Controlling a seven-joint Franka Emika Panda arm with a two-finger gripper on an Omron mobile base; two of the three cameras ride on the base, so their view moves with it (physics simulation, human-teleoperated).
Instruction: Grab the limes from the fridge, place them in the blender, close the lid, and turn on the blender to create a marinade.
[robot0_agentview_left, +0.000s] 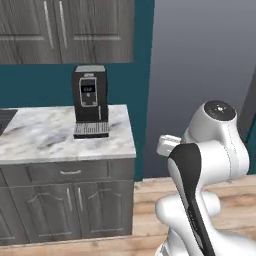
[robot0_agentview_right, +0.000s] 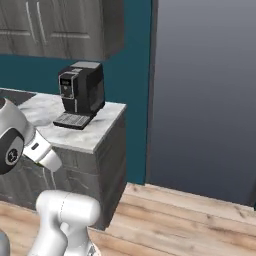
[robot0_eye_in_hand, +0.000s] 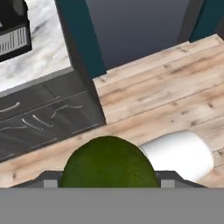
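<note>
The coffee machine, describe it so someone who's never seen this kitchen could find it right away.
Find the marble countertop over the dark grey cabinets, against the teal wall. Near its right end stands the coffee machine: a tall black box with a small front screen and a slotted drip tray, and nothing else standing beside it.

Base views: behind the arm, left and right, facing forward and down; both share coffee machine (robot0_agentview_left: 90, 100) (robot0_agentview_right: 80, 93) on marble counter (robot0_agentview_left: 60, 137) (robot0_agentview_right: 95, 132). Hand view: high, angled down at wooden floor (robot0_eye_in_hand: 175, 92).

Glossy white rounded arm (robot0_agentview_left: 212, 150); dark grey joint caps, black panel
</note>
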